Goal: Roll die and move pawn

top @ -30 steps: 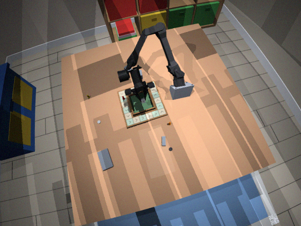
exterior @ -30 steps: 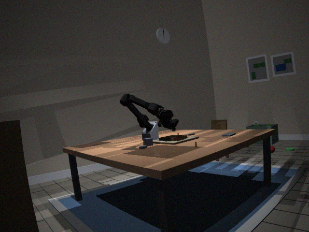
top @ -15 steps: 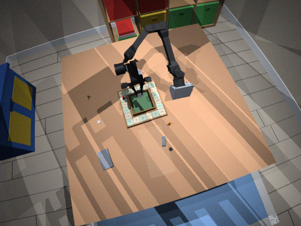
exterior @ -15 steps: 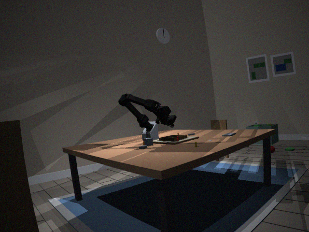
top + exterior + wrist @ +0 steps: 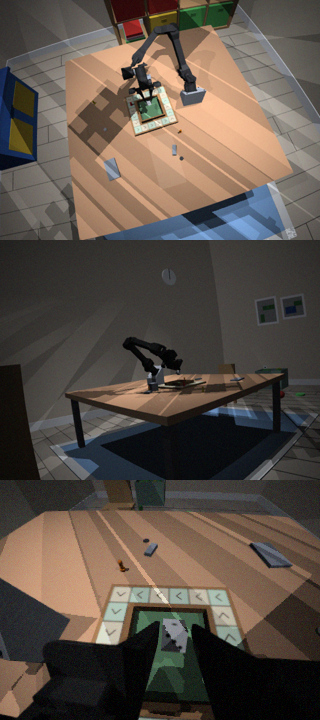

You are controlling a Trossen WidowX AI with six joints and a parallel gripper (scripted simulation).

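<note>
Worktop [image 5: 206, 155]: a wide wooden slab carrying every item listed below. Arm [image 5: 178, 49]: it rises from its grey base [image 5: 192, 96] beside the board and folds over, so that the wrist hangs above the border of the board, not its middle. Board [image 5: 144, 127]: a ring of pale arrowed squares lying flat near the base. You should leave it undisturbed. Tray [image 5: 155, 109]: the green recess inside the ring, walled so that a dropped die stays in. Pincer [image 5: 146, 97]: it is poised over the tray's near end. Its dark fingers stand a little wider than the die, with a sliver of green on either side in the wrist view. Treat it as parted and no longer gripping anything. Die [image 5: 175, 636]: a pale cube between the fingers and above the tray floor, tilted with a dotted face toward the camera. It appears to be on its way down, though the view is too coarse to say whether it has landed, and you cannot read the pips yet. Pawn [image 5: 131, 104]: small and red, standing on a square of the ring's left side, clear of the pincer and awaiting your count.
</note>
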